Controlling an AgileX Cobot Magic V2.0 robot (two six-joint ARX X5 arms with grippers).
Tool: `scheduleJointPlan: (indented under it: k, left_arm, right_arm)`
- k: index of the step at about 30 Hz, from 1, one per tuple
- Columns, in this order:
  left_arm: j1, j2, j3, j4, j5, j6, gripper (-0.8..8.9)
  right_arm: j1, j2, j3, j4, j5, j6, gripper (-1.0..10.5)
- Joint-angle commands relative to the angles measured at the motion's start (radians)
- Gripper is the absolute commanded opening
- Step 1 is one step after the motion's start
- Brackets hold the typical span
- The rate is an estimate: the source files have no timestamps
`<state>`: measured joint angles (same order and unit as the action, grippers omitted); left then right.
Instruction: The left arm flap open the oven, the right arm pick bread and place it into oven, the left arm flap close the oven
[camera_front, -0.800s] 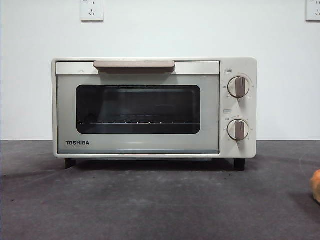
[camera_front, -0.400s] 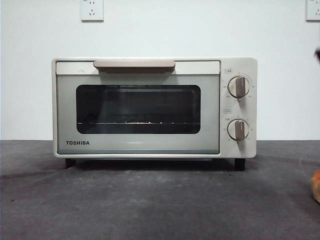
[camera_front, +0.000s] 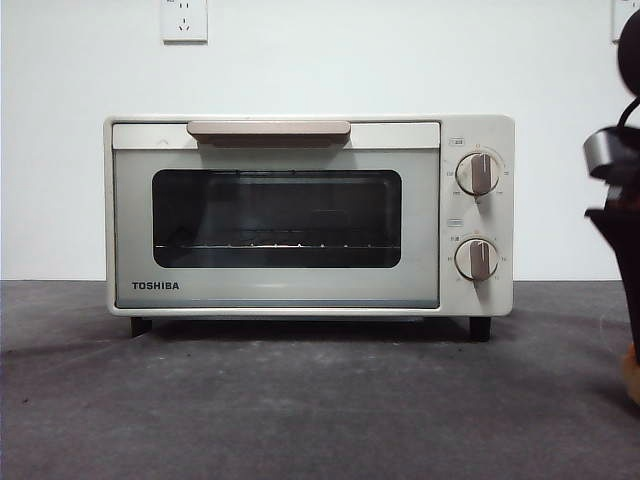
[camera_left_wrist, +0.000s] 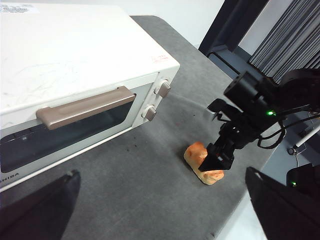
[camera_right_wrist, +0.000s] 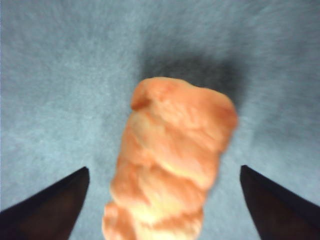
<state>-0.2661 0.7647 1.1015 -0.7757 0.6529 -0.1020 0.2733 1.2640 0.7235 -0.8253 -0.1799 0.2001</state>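
Oven (camera_front: 308, 215) door shut. Bread (camera_right_wrist: 170, 165) on table right of oven, mostly cut off in front view. Right gripper (camera_right_wrist: 162, 200) spread wide astride bread, not touching. Left gripper (camera_left_wrist: 162, 200) open, w/ nothing held, away from oven.

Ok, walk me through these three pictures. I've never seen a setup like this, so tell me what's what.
It is a robot with two arms at a table, each ending in a gripper of two black jaws. One picture looks level across the dark table at a cream oven, door shut. The other two come from cameras on the wrists. The left gripper waits open in front of the oven, holding nothing. The right gripper hangs over a braided orange bread on the table, jaws spread to either side, not gripping it. The left wrist picture also shows that arm above the bread.
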Motion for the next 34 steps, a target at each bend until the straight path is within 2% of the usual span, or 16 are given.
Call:
scheduleJointPlan:
  k: [1, 13, 17, 19, 23, 27, 29, 30, 34]
  left_arm:
    - [-0.004, 0.005, 0.017, 0.008, -0.002, 0.013, 5.31]
    - [-0.004, 0.005, 0.017, 0.008, -0.003, 0.011, 5.28]
    - [-0.004, 0.005, 0.017, 0.013, -0.003, -0.003, 5.27]
    - [-0.005, 0.008, 0.017, 0.016, -0.002, -0.025, 5.19]
    - [-0.008, 0.039, 0.017, 0.02, -0.005, -0.035, 4.01]
    - [-0.03, 0.103, 0.017, 0.018, -0.005, -0.037, 1.41]
    - [-0.039, 0.136, 0.017, 0.018, -0.005, -0.038, 0.41]
    - [-0.045, 0.158, 0.018, 0.019, -0.006, -0.038, 0.08]
    - [-0.064, 0.253, 0.02, 0.045, -0.007, -0.04, 0.09]
  right_arm:
    - [0.012, 0.039, 0.007, 0.025, 0.005, 0.01, 4.0]
    - [0.013, 0.098, 0.019, 0.013, 0.024, 0.001, 1.5]
    - [0.013, 0.06, 0.063, -0.054, 0.017, -0.006, 1.4]
    - [0.013, 0.018, 0.09, -0.1, -0.02, -0.007, 1.4]
    - [0.013, -0.125, 0.114, -0.155, -0.116, -0.005, 1.4]
    - [0.013, -0.317, 0.114, -0.195, -0.184, 0.01, 1.4]
    - [0.013, -0.411, 0.114, -0.201, -0.201, 0.012, 1.4]
    - [0.013, -0.461, 0.114, -0.201, -0.217, 0.014, 1.4]
    - [0.013, -0.629, 0.114, -0.196, -0.285, 0.041, 1.4]
